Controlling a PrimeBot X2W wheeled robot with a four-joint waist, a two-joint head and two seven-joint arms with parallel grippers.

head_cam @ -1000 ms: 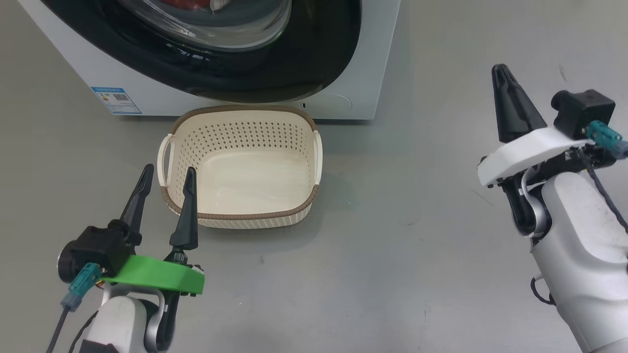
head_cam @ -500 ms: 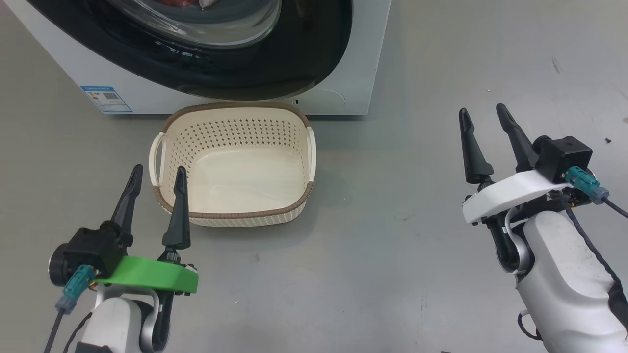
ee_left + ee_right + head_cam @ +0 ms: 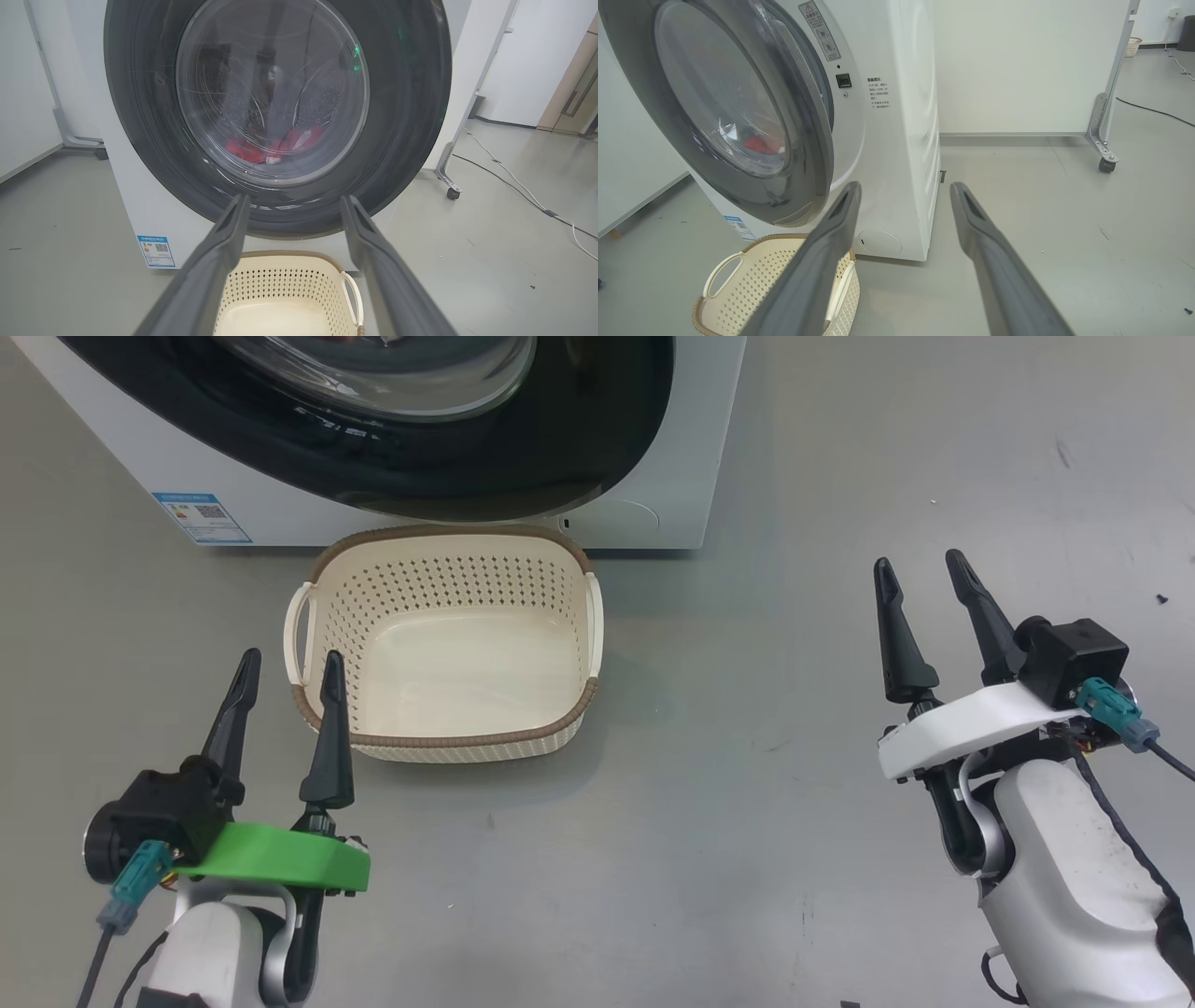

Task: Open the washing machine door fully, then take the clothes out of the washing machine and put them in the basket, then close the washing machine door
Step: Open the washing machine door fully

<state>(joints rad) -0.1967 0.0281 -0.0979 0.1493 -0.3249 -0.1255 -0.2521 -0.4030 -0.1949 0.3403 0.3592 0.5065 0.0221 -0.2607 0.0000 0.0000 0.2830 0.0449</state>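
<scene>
Grey floor (image 3: pixel 747 803); basket (image 3: pixel 467 742) empty below washing machine door (image 3: pixel 810 154), only ajar. Left gripper (image 3: pixel 290 658), right gripper (image 3: pixel 918 560): jaws apart, empty. Risk: fingers (image 3: pixel 898 644) slipping off that glossy door.

Looked like a bare test lab: smooth grey floor (image 3: pixel 672 859), white partition (image 3: pixel 1017 65) on casters (image 3: pixel 1106 164), loose cable (image 3: pixel 1155 111), freestanding washer (image 3: pixel 901 140).
</scene>
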